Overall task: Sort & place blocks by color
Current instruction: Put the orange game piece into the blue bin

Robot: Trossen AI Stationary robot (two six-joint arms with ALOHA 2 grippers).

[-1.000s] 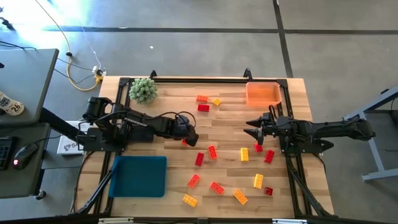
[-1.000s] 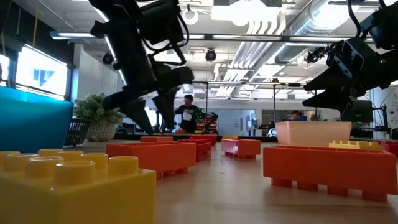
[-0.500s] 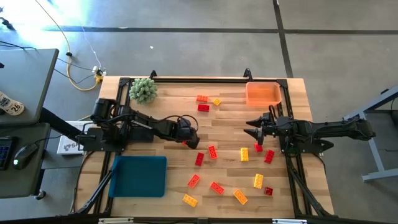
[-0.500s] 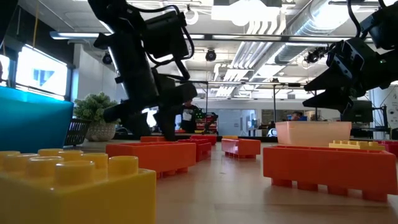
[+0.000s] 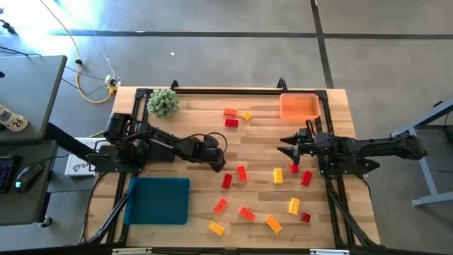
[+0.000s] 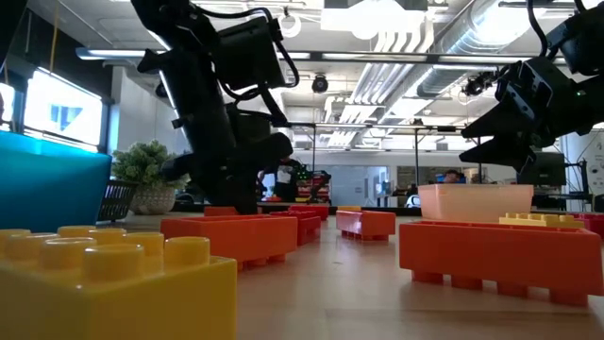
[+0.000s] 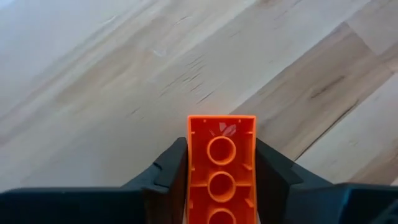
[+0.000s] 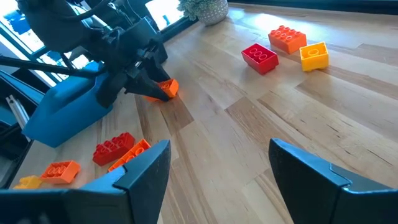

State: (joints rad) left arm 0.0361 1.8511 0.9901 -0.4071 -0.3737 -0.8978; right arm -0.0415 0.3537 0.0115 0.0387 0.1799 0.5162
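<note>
The left gripper point(image 5: 221, 164) pinches one orange-red block point(image 7: 222, 163) down on the wooden table point(image 5: 262, 145) beside the blue tray point(image 5: 157, 200), while the right gripper point(image 5: 288, 146) waits wide open near the orange bin point(image 5: 299, 107).

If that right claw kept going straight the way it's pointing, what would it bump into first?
Probably the left gripper and the orange brick it holds. The right gripper, jaws open, points across the bare wooden table toward them; depth is hard to judge.
</note>
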